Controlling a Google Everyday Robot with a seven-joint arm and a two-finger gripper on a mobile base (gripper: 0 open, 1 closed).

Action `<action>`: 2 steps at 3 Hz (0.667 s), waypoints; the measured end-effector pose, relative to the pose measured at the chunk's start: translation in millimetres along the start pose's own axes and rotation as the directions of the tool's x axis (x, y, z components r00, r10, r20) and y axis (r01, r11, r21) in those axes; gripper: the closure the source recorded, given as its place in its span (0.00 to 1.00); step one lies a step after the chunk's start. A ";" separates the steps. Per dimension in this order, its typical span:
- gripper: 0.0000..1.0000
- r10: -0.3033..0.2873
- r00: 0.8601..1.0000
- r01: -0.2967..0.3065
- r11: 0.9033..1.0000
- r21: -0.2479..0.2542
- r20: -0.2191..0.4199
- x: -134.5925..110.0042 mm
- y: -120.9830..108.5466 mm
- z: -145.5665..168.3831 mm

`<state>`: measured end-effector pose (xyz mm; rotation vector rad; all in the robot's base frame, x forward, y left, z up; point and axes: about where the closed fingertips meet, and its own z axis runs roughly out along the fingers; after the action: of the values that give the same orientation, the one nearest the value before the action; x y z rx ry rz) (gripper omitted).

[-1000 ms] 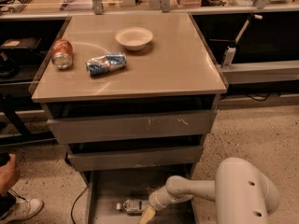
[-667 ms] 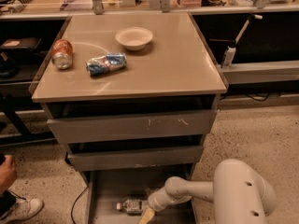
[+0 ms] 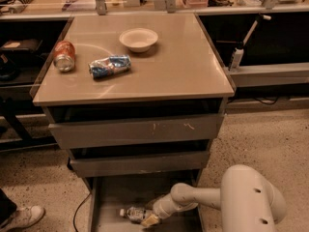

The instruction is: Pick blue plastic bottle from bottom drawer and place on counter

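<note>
Clear plastic, the blue plastic bottle point(image 3: 133, 212) lies slightly turned on the bottom drawer point(image 3: 116, 192) floor, with the gripper point(image 3: 149, 220) still at its end, grasp not determinable, so you should log the pick as unfinished and the counter point(image 3: 183, 66) above as pending.

On the tabletop point(image 3: 183, 66), upper left: a tipped can point(image 3: 64, 55), another can point(image 3: 109, 66) just beside it; a bowl point(image 3: 138, 38) upper centre. A shoe point(image 3: 21, 215) lower left. The pincer point(image 3: 148, 220) is bottom centre.

Warm overhead light lays soft glare on the counter point(image 3: 183, 66), shadow fills the drawer gaps point(image 3: 135, 111), and the gripper point(image 3: 148, 219) sits in dimmer light in the bottom drawer point(image 3: 116, 195), at the blue plastic bottle point(image 3: 131, 212).
</note>
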<state>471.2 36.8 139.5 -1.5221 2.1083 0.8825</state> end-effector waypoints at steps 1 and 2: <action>0.66 0.000 1.000 0.000 1.000 0.000 0.000 0.0 0.0 0.0; 0.89 0.000 1.000 0.000 1.000 0.000 0.000 0.0 0.1 0.0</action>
<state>471.2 36.8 139.6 -1.5216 2.1083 0.8829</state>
